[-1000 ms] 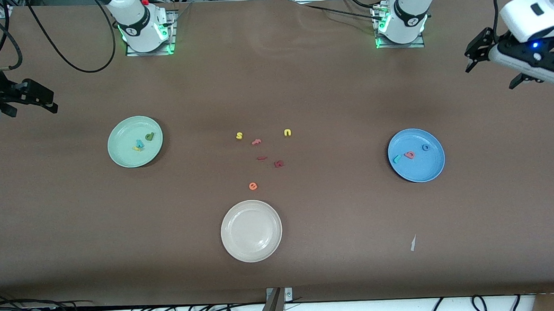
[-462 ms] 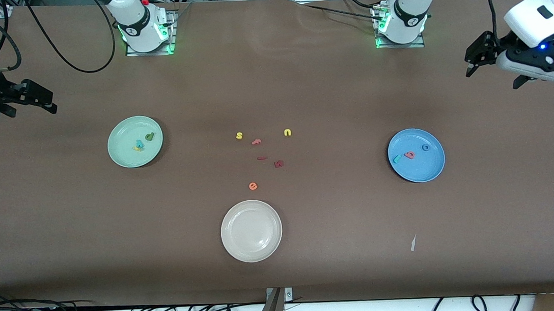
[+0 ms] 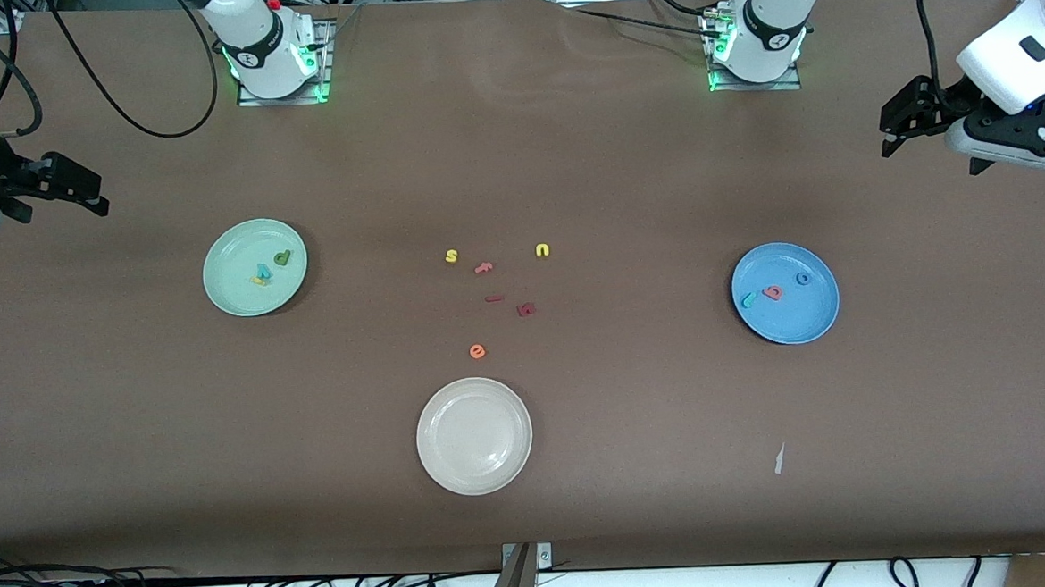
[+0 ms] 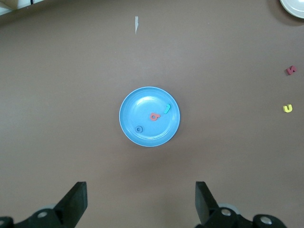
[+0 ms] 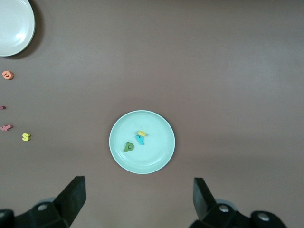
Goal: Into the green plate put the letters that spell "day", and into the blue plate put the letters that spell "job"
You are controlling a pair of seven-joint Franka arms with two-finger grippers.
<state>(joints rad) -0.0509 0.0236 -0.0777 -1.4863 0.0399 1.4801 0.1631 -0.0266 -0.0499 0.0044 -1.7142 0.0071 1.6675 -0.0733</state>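
— Since a second ago only the left end effector (image 3: 903, 126) has shifted, drawing a little toward the worktop's edge at its own end; nothing else has moved.

— And the rest, from the right arm's end across?

— Right end effector (image 3: 79, 187) hangs over the worktop (image 3: 623, 163) edge, fingers spread wide, empty. The green plate (image 3: 232, 295), smooth and round with a raised rim, holds the green d (image 3: 282, 258), teal y (image 3: 263, 271) and yellow a (image 3: 258, 280), the last two touching. Mid-worktop lie loose foam letters: yellow s (image 3: 451, 256), pink f (image 3: 483, 267), yellow u (image 3: 543, 250), two dark red letters (image 3: 526, 309), orange e (image 3: 477, 351); a glossy cream-white plate (image 3: 474, 436) sits nearer the camera.

— The blue plate (image 3: 801, 319)?

— It holds the teal j (image 3: 748, 299), salmon b (image 3: 772, 293) and blue o (image 3: 803, 278). The left end effector is also wide and empty.
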